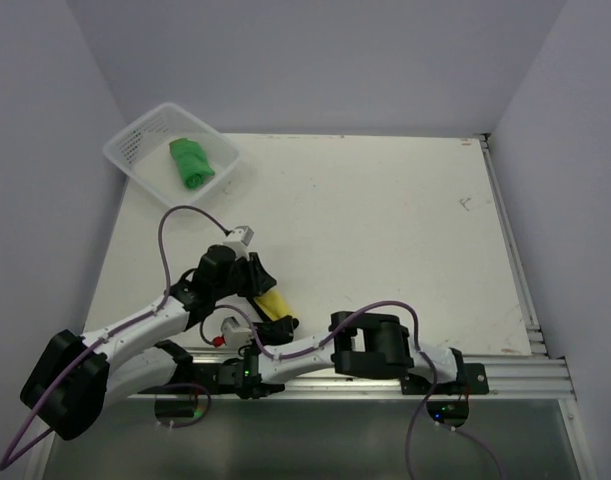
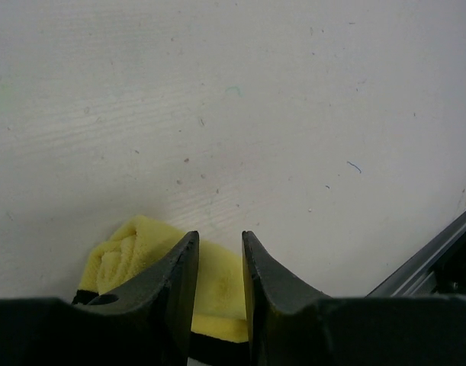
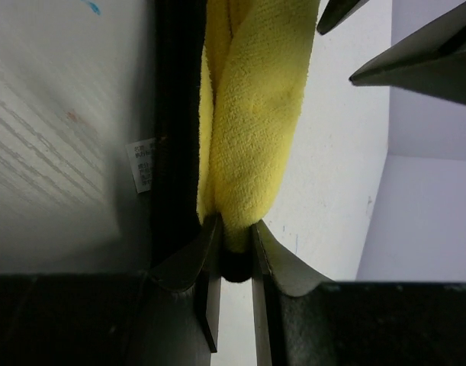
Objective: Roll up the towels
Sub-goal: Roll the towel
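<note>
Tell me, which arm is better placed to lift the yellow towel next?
Probably the right: the right gripper pinches the yellow towel, while the left gripper hovers open over it, gripping nothing.

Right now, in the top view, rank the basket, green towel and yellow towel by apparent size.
1. basket
2. green towel
3. yellow towel, mostly hidden, so its place below the green one is unsure.

The yellow fuzzy terry-cloth towel [image 3: 252, 114] and the bright green soft cloth towel [image 1: 191, 162] look napped and matt, the white mesh basket [image 1: 135, 145] smooth plastic, the white worktop [image 1: 385, 230] matt, finely grained, scuffed.
</note>
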{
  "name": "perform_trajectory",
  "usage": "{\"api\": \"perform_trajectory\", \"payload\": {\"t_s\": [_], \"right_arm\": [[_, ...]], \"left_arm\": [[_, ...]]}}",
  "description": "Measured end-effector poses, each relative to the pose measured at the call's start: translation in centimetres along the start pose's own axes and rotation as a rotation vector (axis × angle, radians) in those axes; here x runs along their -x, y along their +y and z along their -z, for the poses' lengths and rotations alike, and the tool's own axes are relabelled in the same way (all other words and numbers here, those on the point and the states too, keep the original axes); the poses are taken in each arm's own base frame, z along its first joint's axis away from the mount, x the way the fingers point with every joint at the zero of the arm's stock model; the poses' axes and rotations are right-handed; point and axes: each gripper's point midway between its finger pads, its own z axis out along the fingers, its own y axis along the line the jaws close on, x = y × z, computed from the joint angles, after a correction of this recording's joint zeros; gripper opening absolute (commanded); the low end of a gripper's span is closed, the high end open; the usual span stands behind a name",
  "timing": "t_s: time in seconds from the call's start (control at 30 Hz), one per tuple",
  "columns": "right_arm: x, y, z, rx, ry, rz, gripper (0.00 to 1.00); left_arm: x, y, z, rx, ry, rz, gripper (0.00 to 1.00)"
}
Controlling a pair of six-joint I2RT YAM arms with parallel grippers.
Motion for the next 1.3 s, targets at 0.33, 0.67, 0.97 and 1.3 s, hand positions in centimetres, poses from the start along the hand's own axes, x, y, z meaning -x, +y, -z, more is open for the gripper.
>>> {"api": "perform_trajectory", "payload": {"t_s": [0.33, 0.67, 0.97, 1.3], "right_arm": [[0.2, 0.5, 0.1, -0.034, 0.011, 0.170, 0.00], [0.2, 0.7, 0.1, -0.029, 0.016, 0.227, 0.00], [0.3, 0.8, 0.0, -0.027, 0.022, 0.266, 0.00], [0.3, 0.9, 0.0, -0.027, 0.025, 0.277, 0.00]], "left_arm": [[-1.8, 0.0, 0.3, -0.047, 0.024, 0.031, 0.33], [-2.6, -0.3, 1.0, -0.090, 0.016, 0.049, 0.33], [-2.6, -0.6, 2.1, -0.113, -0.005, 0.046, 0.33], [-0.1, -2.5, 3.0, -0.136, -0.035, 0.026, 0.33]]}}
